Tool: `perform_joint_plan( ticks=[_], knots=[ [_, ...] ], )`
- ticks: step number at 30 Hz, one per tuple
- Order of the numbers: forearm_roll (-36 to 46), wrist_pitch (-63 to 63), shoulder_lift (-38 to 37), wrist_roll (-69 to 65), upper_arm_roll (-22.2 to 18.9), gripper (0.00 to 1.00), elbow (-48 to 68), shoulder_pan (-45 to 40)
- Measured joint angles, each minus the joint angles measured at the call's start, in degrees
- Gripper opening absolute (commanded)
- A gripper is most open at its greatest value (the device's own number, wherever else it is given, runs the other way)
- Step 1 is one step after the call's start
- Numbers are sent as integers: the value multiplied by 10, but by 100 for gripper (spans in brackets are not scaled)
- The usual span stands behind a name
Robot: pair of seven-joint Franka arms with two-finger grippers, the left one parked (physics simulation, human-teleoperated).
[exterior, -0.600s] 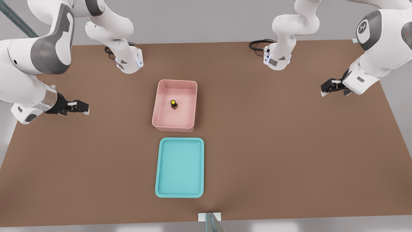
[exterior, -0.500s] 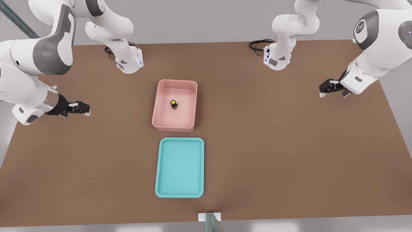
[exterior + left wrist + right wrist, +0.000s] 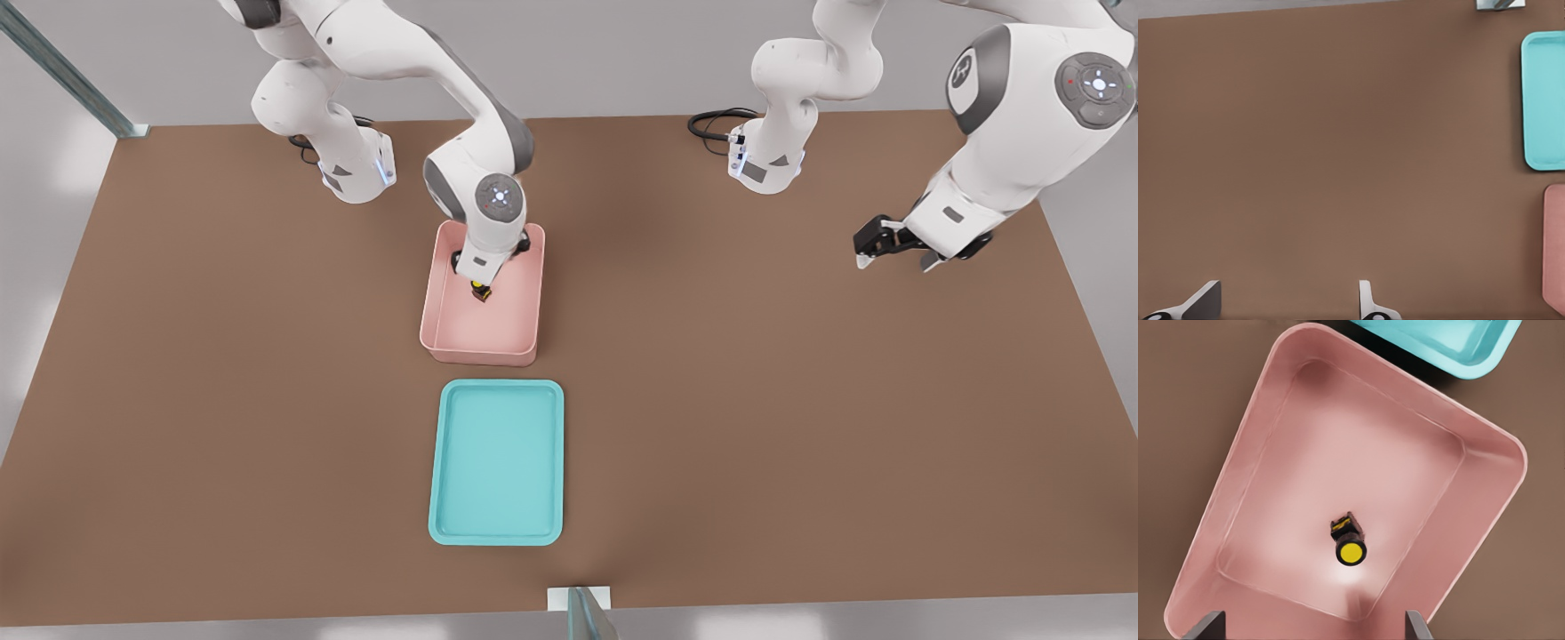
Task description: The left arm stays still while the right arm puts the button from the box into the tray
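The pale pink box (image 3: 434,311) stands mid-table, and the small yellow-capped button (image 3: 480,291) sits upright on its floor. My gripper (image 3: 481,274) hangs over the far half of the box, directly above the button, pointing down. In the right wrist view the button (image 3: 1351,549) lies on the box (image 3: 1338,447) floor, just ahead of the gripper (image 3: 1311,621), whose fingertips (image 3: 1210,621) stand wide apart, open, holding nothing. The teal tray (image 3: 498,462) lies flat just nearer the camera than the box, and its corner (image 3: 1438,337) shows past the box rim.
The other arm's gripper (image 3: 880,240) hovers at the front view's right. Two arm bases (image 3: 356,169) (image 3: 765,164) with black cables stand at the table's far edge. A small metal bracket (image 3: 578,600) sits at the near edge. The left wrist view catches the tray (image 3: 1545,100) and box (image 3: 1555,247) edges.
My arm has swung from the front view's left edge across the table to above the box and turned its gripper downward. The other arm's gripper has shifted slightly.
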Motion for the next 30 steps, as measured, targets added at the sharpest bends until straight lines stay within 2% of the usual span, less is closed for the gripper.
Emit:
perform_joint_plan(
  ticks=[4, 8, 13, 17, 21, 30],
  knots=[
    [4, 111, -2, 40, -28, 99, -78, 4],
    [28, 247, -13, 65, -33, 99, -194, 8],
    [38, 389, -15, 87, -21, 99, -268, 8],
    [61, 482, -9, 103, 11, 99, -306, 9],
    [77, 538, 0, 114, 24, 99, -318, 8],
    [84, 604, 6, 114, 24, 99, -356, -2]
  ],
)
